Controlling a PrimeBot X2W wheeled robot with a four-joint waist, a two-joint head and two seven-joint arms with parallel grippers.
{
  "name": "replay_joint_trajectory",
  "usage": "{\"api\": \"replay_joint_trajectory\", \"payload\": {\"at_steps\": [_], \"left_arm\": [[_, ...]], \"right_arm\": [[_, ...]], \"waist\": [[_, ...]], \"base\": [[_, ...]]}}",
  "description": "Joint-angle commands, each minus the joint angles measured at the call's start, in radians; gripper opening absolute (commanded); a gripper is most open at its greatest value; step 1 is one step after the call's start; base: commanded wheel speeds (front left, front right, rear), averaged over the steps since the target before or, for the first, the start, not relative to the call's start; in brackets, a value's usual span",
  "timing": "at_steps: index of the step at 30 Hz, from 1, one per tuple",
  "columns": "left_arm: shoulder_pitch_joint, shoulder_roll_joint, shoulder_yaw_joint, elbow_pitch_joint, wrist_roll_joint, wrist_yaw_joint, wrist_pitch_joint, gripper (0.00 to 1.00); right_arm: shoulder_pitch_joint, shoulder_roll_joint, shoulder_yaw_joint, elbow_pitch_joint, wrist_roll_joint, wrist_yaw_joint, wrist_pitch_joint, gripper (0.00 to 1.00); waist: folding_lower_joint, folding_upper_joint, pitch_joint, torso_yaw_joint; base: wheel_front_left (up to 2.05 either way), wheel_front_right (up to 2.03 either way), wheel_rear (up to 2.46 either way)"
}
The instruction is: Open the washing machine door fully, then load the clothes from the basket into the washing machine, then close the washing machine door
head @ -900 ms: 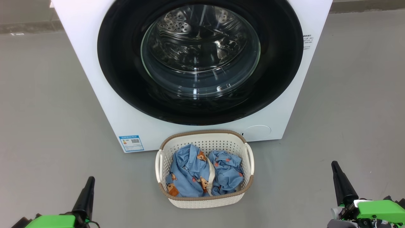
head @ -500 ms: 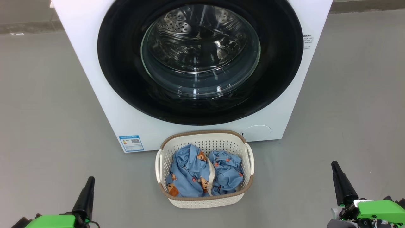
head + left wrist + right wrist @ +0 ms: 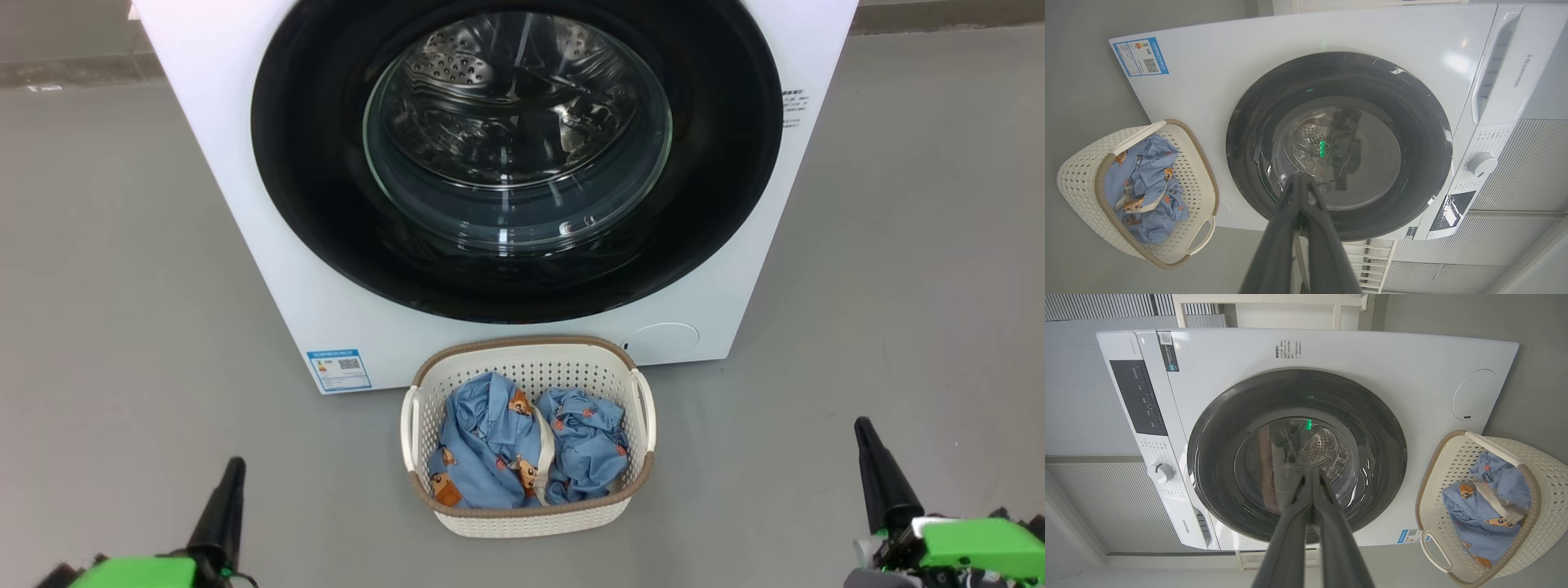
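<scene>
The white washing machine [image 3: 245, 163] [image 3: 1216, 81] [image 3: 1372, 355] stands ahead with its round black-rimmed door [image 3: 310, 163] [image 3: 1425, 134] [image 3: 1216, 457] closed. On the floor in front of it sits the cream basket [image 3: 526, 516] [image 3: 1077, 179] [image 3: 1547, 486], holding the light blue bear-print clothes [image 3: 490, 441] [image 3: 1147, 179] [image 3: 1478, 531]. My left gripper [image 3: 235, 465] [image 3: 1300, 177] is shut and empty at the lower left, well short of the basket. My right gripper [image 3: 861, 425] [image 3: 1312, 473] is shut and empty at the lower right.
Grey floor [image 3: 122, 286] spreads on both sides of the machine. A blue sticker [image 3: 339, 369] marks its lower left front. The control panel and knob [image 3: 1482, 163] [image 3: 1160, 472] sit along the machine's top. A ribbed grey wall [image 3: 1527, 163] is behind it.
Both grippers are still in about the same place in the head view. The basket, clothes and door have not moved.
</scene>
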Motion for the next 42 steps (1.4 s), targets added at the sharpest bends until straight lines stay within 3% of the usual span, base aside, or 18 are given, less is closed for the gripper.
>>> {"api": "replay_joint_trajectory", "payload": {"at_steps": [1,11,22,42], "left_arm": [[0.004,-0.002,-0.002,0.008,-0.001,0.0,-0.001,1.0],[0.028,-0.015,-0.023,0.035,-0.001,0.001,-0.022,1.0],[0.028,-0.013,-0.04,0.028,0.038,0.001,-0.052,1.0],[0.03,-0.008,-0.046,-0.003,0.277,-0.001,-0.11,1.0]], "right_arm": [[0.003,0.001,0.0,0.009,0.001,0.0,-0.001,1.0],[0.03,0.008,0.005,0.029,-0.003,0.0,-0.021,1.0],[0.037,-0.003,0.02,-0.001,-0.036,0.0,-0.051,1.0],[0.041,-0.037,0.059,-0.082,-0.319,0.001,-0.11,1.0]], "waist": [[0.0,0.0,0.0,0.0],[0.0022,0.0,-0.001,0.0],[0.0,0.0,0.001,0.002],[0.0,0.0,-0.008,0.009]], "base": [[0.0,0.0,0.0],[0.0,0.0,0.0],[0.0,0.0,0.0],[0.0,0.0,0.0]]}}
